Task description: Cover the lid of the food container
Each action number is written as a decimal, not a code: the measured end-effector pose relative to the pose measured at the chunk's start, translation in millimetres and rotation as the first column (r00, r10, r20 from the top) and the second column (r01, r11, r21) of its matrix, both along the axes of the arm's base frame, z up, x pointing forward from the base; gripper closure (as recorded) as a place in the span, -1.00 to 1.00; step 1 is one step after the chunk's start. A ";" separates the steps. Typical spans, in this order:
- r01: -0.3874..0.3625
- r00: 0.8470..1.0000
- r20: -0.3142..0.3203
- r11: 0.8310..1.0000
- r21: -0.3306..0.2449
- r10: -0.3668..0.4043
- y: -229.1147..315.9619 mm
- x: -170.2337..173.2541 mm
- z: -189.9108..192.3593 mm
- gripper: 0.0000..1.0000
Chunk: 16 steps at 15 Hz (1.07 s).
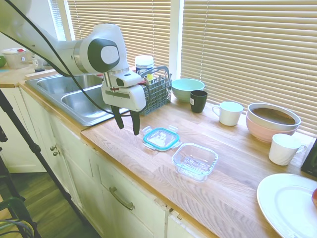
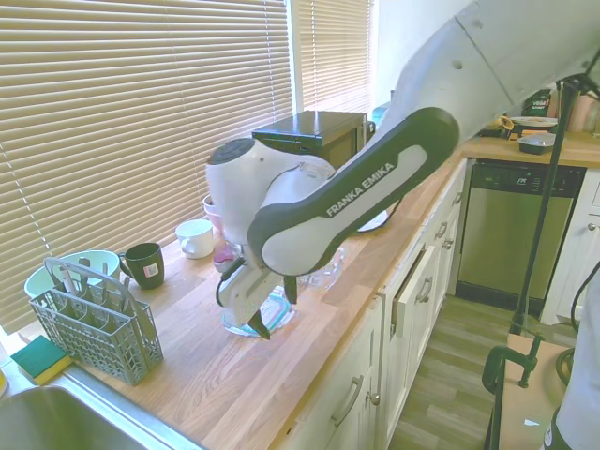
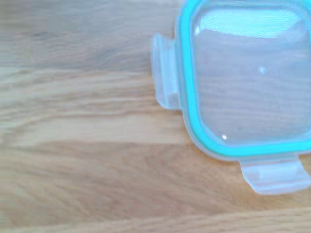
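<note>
Nearest the front edge of the wooden desk (image 1: 233,198), the food container (image 1: 195,160) is set upright and uncovered, its mouth left free to take a cover. Just beside it, toward the sink (image 1: 81,101), the lid (image 1: 161,138) lies flat on the desk, its teal rim and clear snap tabs exposed, so it can be reached from above; the two are close but not touching. Over the desk, beside the lid's sink-side edge, the claw (image 1: 127,124) is held with its fingers pointing down and parted, released and grasping nothing, touching neither lid nor desk. The pick-up is judged not yet begun. Farther back, a cutlery basket (image 1: 153,91), a black mug (image 1: 198,101) and bowls are ranged along the blinds.
</note>
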State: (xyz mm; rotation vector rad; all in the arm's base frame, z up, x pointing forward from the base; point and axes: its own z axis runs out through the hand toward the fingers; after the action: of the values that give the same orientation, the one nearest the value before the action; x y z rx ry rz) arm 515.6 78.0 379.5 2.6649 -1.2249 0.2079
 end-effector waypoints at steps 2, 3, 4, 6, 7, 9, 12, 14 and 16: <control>0.010 1.000 0.008 0.999 -0.052 -0.010 19.6 14.3 1.0 -1.00; 0.014 1.000 0.009 0.997 -0.078 -0.013 27.1 20.2 0.3 -1.00; 0.019 1.000 0.009 0.995 -0.102 -0.018 31.1 26.2 -2.4 -1.00; 0.033 0.999 0.011 0.989 -0.147 -0.032 32.4 38.0 -11.1 -1.00; 0.037 0.999 0.011 0.985 -0.169 -0.036 31.6 43.3 -16.0 -1.00; 0.044 0.999 0.018 0.977 -0.210 -0.041 33.0 51.7 -24.7 -1.00; 0.041 0.999 0.008 0.965 -0.257 -0.041 39.8 58.3 -39.3 -1.00; 0.039 0.999 -0.001 0.955 -0.295 -0.041 45.9 61.1 -49.4 -1.00; 0.035 0.999 -0.006 0.944 -0.328 -0.039 50.1 66.1 -58.1 -1.00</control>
State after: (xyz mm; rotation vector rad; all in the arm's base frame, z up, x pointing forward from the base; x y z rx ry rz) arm 581.6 128.1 321.4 2.3518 -1.1237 0.3560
